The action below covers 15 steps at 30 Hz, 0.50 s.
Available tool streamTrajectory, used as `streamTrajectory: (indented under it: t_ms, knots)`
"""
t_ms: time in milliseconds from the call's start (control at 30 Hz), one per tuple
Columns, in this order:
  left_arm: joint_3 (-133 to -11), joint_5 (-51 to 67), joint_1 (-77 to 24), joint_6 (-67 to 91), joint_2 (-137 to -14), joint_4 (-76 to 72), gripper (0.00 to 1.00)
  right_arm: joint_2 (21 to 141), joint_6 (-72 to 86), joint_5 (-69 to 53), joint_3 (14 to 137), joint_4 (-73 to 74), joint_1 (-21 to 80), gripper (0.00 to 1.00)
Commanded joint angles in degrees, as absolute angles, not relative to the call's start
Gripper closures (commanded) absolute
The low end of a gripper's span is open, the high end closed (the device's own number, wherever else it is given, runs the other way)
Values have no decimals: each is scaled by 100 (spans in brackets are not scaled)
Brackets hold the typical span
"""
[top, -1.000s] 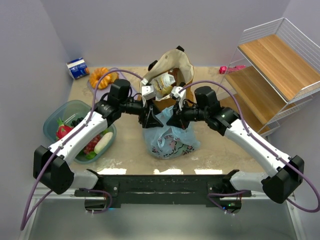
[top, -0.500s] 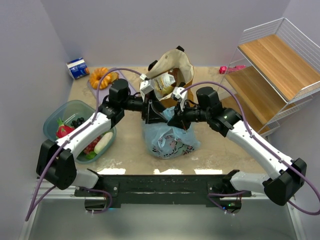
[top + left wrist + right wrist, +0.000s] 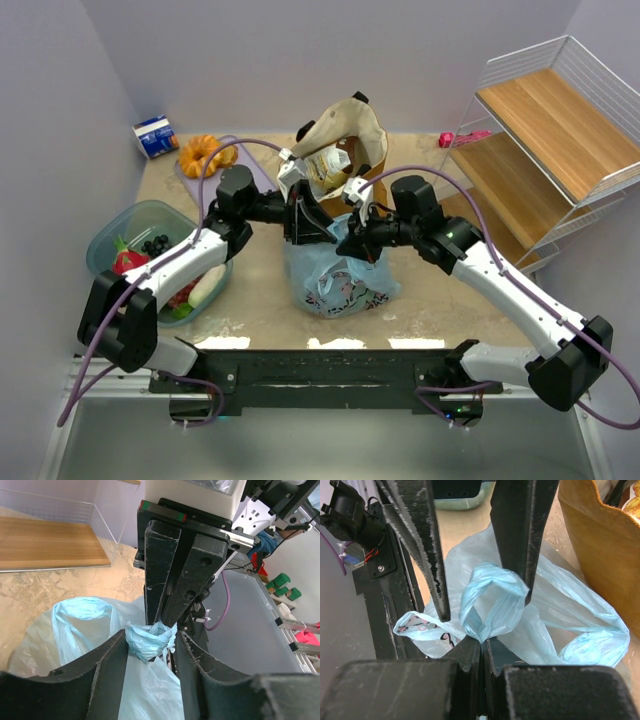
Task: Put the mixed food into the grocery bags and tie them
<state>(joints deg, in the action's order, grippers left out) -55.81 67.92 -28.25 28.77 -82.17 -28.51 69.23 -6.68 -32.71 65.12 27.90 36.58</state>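
The blue bag (image 3: 340,280) sits on the table (image 3: 255,305) at the centre, between the two arms and just in front of the tote (image 3: 368,140); its top is gathered into a twisted loop (image 3: 492,597) of plastic. The right gripper (image 3: 481,647) is clamped on the base of that loop, its fingers pressed together with the plastic pinched at their tips. The left gripper (image 3: 149,642) faces it from the other side, fingers apart, one on each side of the twist; the bunched plastic fills the gap between them, though whether they press on it I cannot tell. The two grippers meet almost tip to tip above the bag.

The tote stands upright behind them, mouth open, with packets (image 3: 328,165) showing inside. A teal tub (image 3: 120,222) lies at the left of the table beside the left arm, with red, dark and pale food in it; a wire shelf (image 3: 540,110) with wooden boards stands at the right.
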Motion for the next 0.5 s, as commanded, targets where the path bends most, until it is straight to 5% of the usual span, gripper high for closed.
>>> streamTrajectory:
  t_ms: [0, 133, 300, 400, 467]
  knots:
    - [-5388, 7023, -2812, 3489, -8288, -3919, 52, 6750, -800, -3436, 6477, 2804, 3700, 100]
    - [-5388, 6961, -2812, 3445, -8341, -3911, 34, 6750, -800, -3515, 6486, 2786, 3700, 100]
    - [-5388, 6935, -2812, 3437, -8393, -3920, 33, 6768, -800, -3665, 6513, 2777, 3718, 100]
    - [-5361, 6961, -2821, 3437, -8394, -3929, 38, 6785, -817, -3647, 6513, 2777, 3726, 100]
    - [-5327, 6996, -2821, 3428, -8385, -3955, 54, 6785, -809, -3647, 6495, 2751, 3727, 100]
